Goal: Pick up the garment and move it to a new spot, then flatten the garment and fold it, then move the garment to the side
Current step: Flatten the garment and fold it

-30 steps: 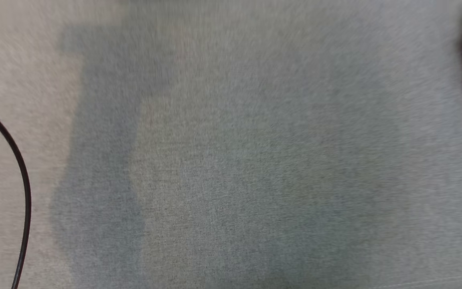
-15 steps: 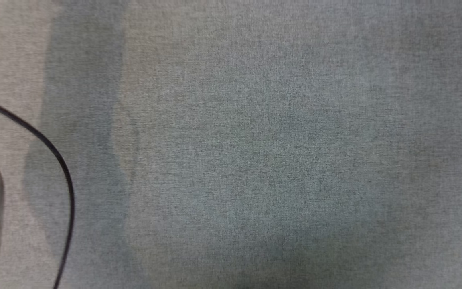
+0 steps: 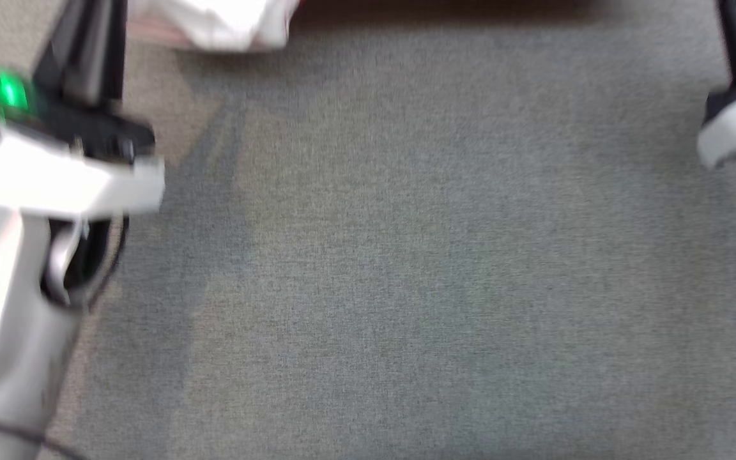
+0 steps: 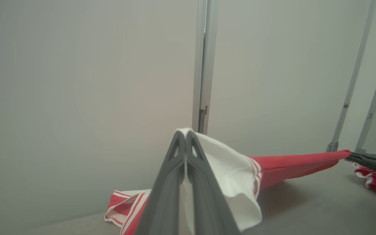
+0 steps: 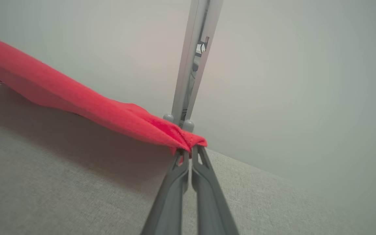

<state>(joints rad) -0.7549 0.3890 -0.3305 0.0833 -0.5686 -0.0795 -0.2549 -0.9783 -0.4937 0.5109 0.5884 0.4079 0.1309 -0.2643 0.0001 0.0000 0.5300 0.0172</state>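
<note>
Garment point(image 4: 282, 166), red with a white, red-striped end, hangs stretched between the two grippers, just above the grey surface point(image 3: 406, 255). The left gripper point(image 4: 185, 134) has its fingers pressed together on the white end, and loose cloth droops beside them while a striped part lies on the surface below. The right gripper point(image 5: 190, 150) has its fingers clamped on a bunched red corner. A metal post point(image 4: 202, 65) stands behind, against a pale wall.
</note>
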